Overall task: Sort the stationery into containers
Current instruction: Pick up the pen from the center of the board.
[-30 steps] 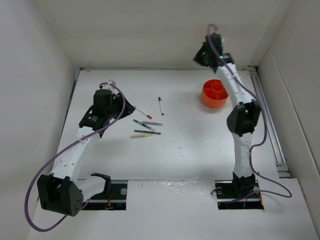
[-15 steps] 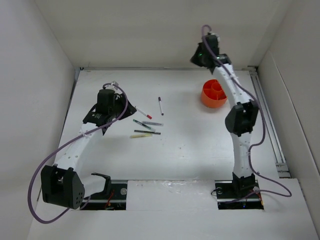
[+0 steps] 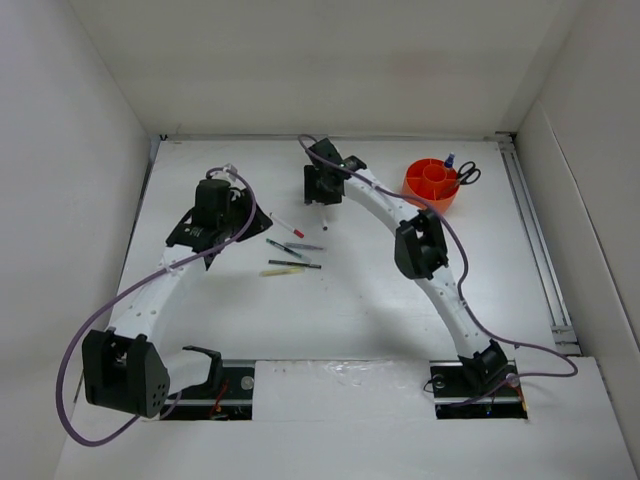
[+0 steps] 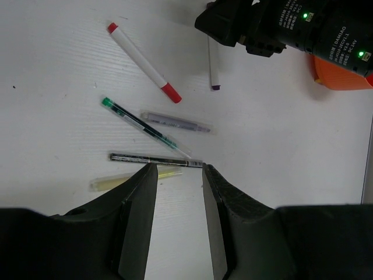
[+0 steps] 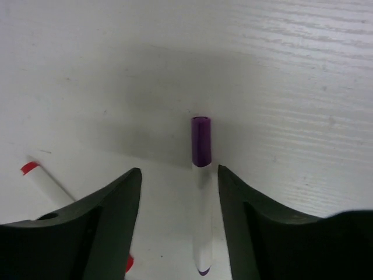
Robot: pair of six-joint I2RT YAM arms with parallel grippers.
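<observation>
Several pens (image 4: pixel 152 158): loose on the worktop (image 3: pixel 340 320), a yellow stick (image 4: pixel 111 183) beside them.
Left end effector (image 4: pixel 179 169): parted, empty, hovering above them.
Right end effector (image 5: pixel 179 172): released, fingers (image 5: pixel 113 221) straddling a purple-capped pen (image 5: pixel 200 146) lying flat.
Orange cup (image 3: pixel 425 202): far right, scissors (image 3: pixel 467 175) inside.

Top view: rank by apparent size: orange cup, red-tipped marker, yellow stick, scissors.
1. orange cup
2. yellow stick and red-tipped marker: similar length, too close to rank
3. scissors: smallest as seen, partly hidden in the cup
</observation>
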